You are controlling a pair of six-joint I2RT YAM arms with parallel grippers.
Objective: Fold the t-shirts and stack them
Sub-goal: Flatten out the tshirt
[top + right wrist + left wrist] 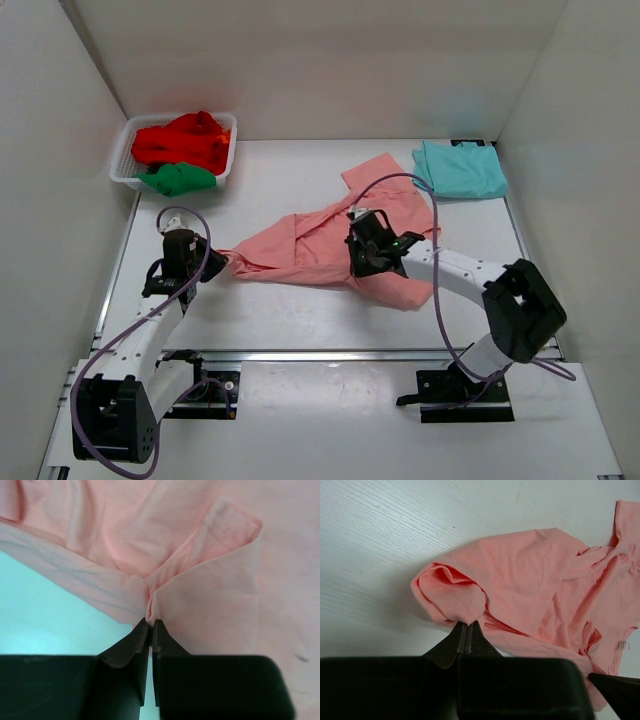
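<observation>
A salmon-pink t-shirt [330, 245] lies crumpled across the middle of the table. My left gripper [222, 258] is shut on the pink shirt's left tip; in the left wrist view the cloth [520, 580] bunches right at my gripper [467, 624]. My right gripper [358, 262] is shut on a pinched fold near the shirt's middle, and in the right wrist view the fabric [200, 570] gathers into my gripper [151, 621]. A light teal t-shirt [458, 168] lies folded at the back right. Red [185, 140] and green [178, 178] t-shirts sit in the basket.
A white mesh basket [122, 160] stands at the back left corner. White walls enclose the table on the left, back and right. The table's front edge with a metal rail [330, 355] runs just ahead of the arm bases.
</observation>
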